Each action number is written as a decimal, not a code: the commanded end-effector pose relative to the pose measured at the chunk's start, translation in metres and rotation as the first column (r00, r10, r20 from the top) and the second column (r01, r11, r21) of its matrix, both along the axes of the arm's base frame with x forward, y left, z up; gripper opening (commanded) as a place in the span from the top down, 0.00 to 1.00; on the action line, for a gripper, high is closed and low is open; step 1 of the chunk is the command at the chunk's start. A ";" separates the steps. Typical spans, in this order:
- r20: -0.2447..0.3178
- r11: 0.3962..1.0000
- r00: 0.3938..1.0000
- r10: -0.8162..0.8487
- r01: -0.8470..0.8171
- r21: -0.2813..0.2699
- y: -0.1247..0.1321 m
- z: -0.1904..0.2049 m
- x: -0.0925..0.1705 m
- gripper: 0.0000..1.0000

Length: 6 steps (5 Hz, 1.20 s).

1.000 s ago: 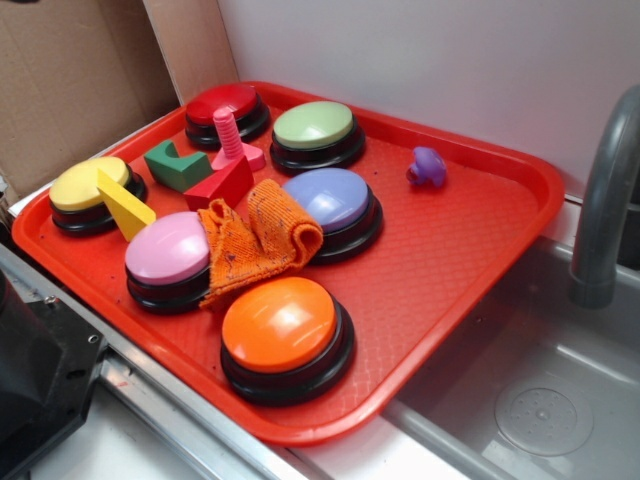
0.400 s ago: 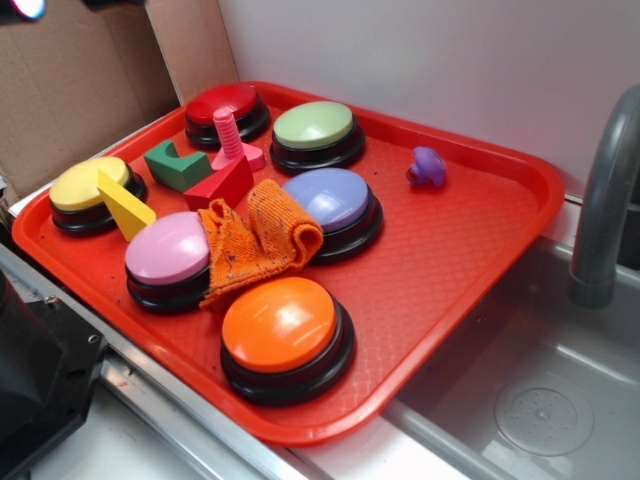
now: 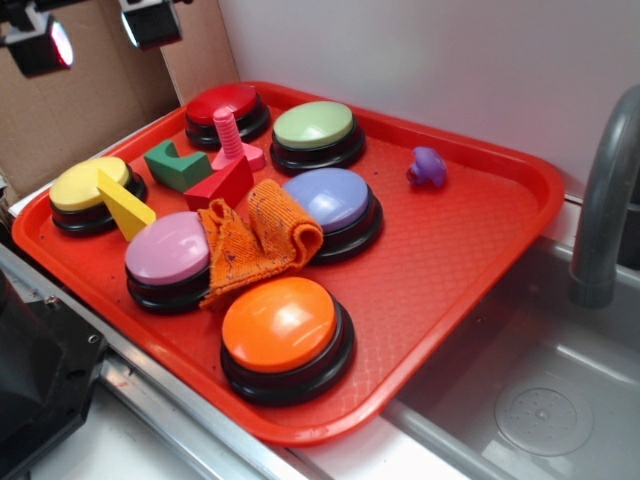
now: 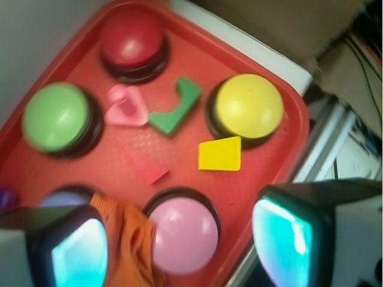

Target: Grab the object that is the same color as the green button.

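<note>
- Gripper [image 4: 179,245], at the wrist view's bottom edge, spread wide and empty.
- Green notched block [image 4: 177,106] lies above it, upper centre, long axis diagonal, beside the yellow button [image 4: 249,106].

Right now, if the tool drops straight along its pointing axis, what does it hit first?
Probably the pink button: it sits between the open tool fingers in the wrist view, beside the orange cloth. The green block lies farther ahead. Depth is unclear, so this is tentative.

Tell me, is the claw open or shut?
Open. In the wrist view the claw shows two fingers spread wide apart, with the pink button and tray visible between them, and nothing held.
</note>
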<state>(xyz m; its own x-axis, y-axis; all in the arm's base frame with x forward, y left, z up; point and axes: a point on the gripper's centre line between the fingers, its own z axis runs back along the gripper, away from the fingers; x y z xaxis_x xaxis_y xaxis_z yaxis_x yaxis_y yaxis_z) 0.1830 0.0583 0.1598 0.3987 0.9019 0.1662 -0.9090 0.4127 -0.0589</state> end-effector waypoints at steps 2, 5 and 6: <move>0.059 0.820 0.819 0.571 -0.572 0.003 0.047 -0.046 -0.015 0.00; 0.050 0.714 0.714 0.699 -0.692 -0.106 0.071 -0.071 0.008 0.00; 0.050 0.713 0.713 0.700 -0.691 -0.117 0.070 -0.072 0.015 0.00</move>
